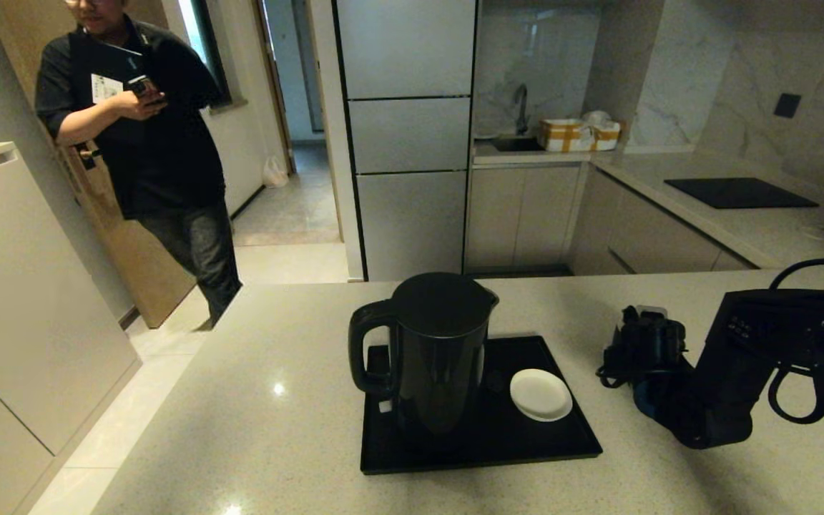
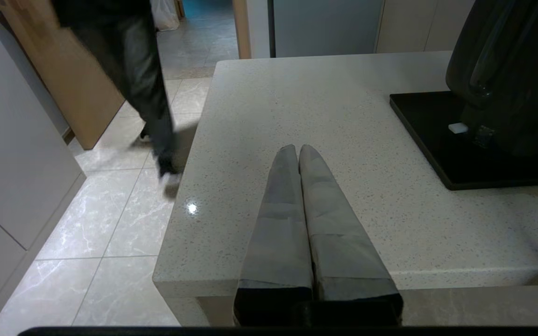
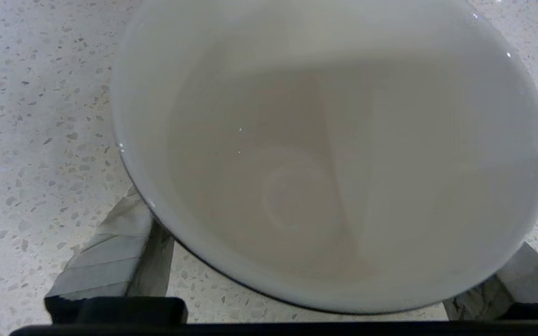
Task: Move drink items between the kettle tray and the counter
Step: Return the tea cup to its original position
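Note:
The tall black kettle [image 1: 440, 357] stands on the left half of the black tray [image 1: 555, 443], handle to the left. It also shows in the left wrist view, kettle [image 2: 512, 70] on tray [image 2: 437, 140]. My right gripper [image 1: 644, 343] is low over the counter [image 1: 276, 429], just right of the tray. In its wrist view the mug [image 3: 325, 163], white inside, fills the space between the fingers [image 3: 105, 261], and the right gripper [image 3: 329, 221] is shut on it close above the stone. The head view hides the mug behind the gripper. My left gripper [image 2: 298, 148] is shut and empty over the counter's near left corner.
A small white saucer [image 1: 541, 393] lies bare on the tray's right half. A person [image 1: 140, 129] stands on the floor beyond the counter's left edge. A black hob panel [image 1: 741, 192] and a box [image 1: 580, 134] by the sink sit on the far worktop.

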